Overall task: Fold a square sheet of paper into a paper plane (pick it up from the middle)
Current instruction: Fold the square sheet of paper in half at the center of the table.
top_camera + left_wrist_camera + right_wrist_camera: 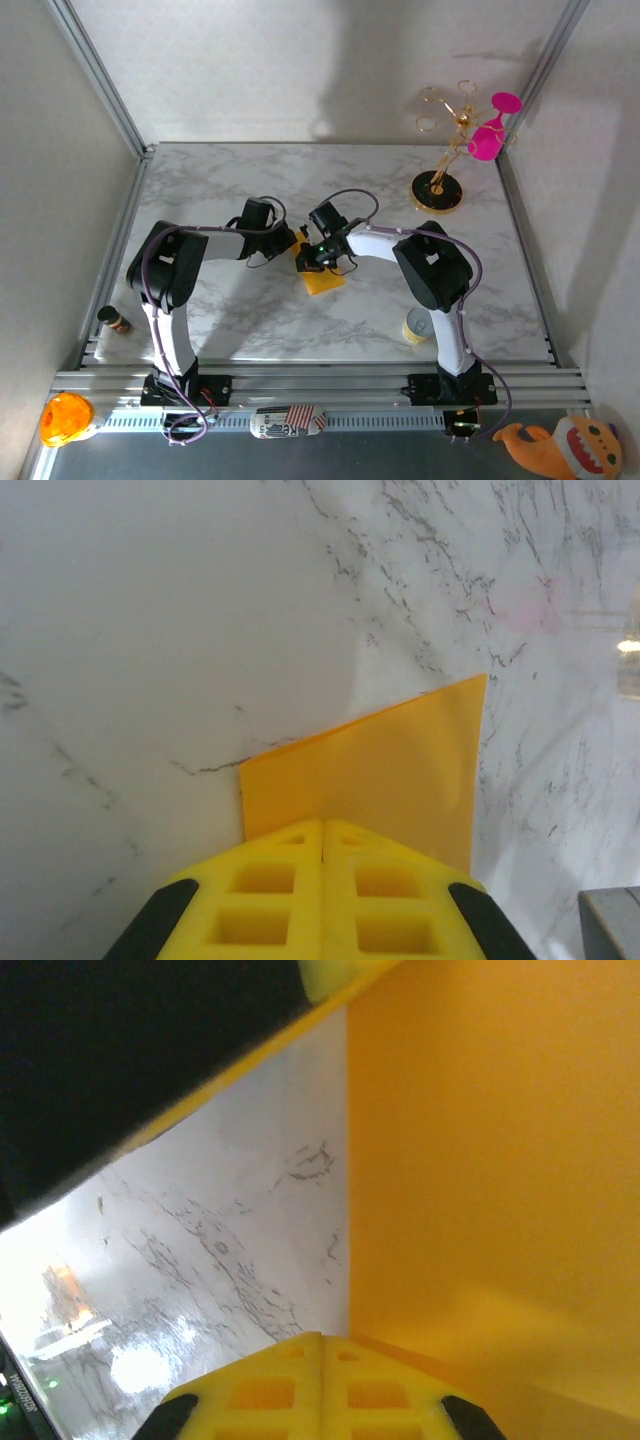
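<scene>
**Top view.** The left gripper and the right gripper meet at the centre of the marble table. Both are clenched on the square sheet of paper, which extends from them toward 5 o'clock.

**Left wrist view.** The closed jaws pinch the sheet's near edge, and the sheet runs toward 12 o'clock.

**Right wrist view.** The sheet rises toward 2 o'clock. It cannot be judged whether it clears the tabletop.

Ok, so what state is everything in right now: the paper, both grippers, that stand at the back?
square sheet of paper: pinched by both grippers; whether it is folded is unclear.
left gripper: shut on the sheet.
right gripper: shut on the sheet.
gold stand: upright.
pink glass: hanging from the stand.
</scene>
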